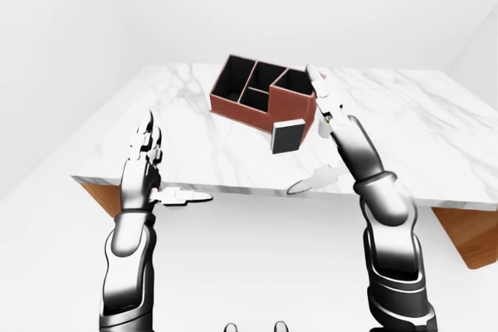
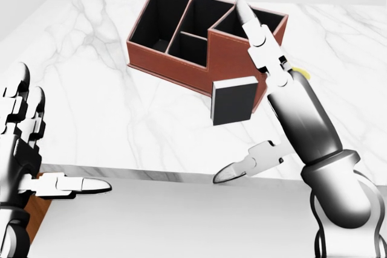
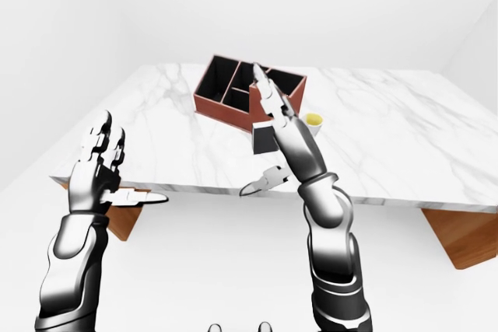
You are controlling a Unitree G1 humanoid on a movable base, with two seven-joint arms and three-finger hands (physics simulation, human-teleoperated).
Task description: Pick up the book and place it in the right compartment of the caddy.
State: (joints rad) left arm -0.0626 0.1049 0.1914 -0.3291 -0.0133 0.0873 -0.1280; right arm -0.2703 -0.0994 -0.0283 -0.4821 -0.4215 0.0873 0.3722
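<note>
A brown caddy [image 2: 181, 58] with several black compartments stands on the white marble table [image 2: 91, 83]. A dark book [image 2: 234, 102] with white page edges stands upright against the caddy's near wall, below the right compartment [image 2: 242, 23]. My right hand [image 2: 279, 89] is open just right of the book. Its straight fingers [image 2: 254, 31] reach up across the right compartment's wall, and its thumb [image 2: 242, 167] sticks out below the book. I cannot tell whether the hand touches the book. My left hand [image 2: 36, 155] is open at the head view's lower left, off the table's edge.
A white cup with yellow contents [image 3: 313, 120] stands right of the caddy, mostly hidden behind my right forearm in the head view. The table's near edge [image 2: 151, 176] runs just under my right thumb. Wooden table supports [image 1: 459, 231] show beneath the top.
</note>
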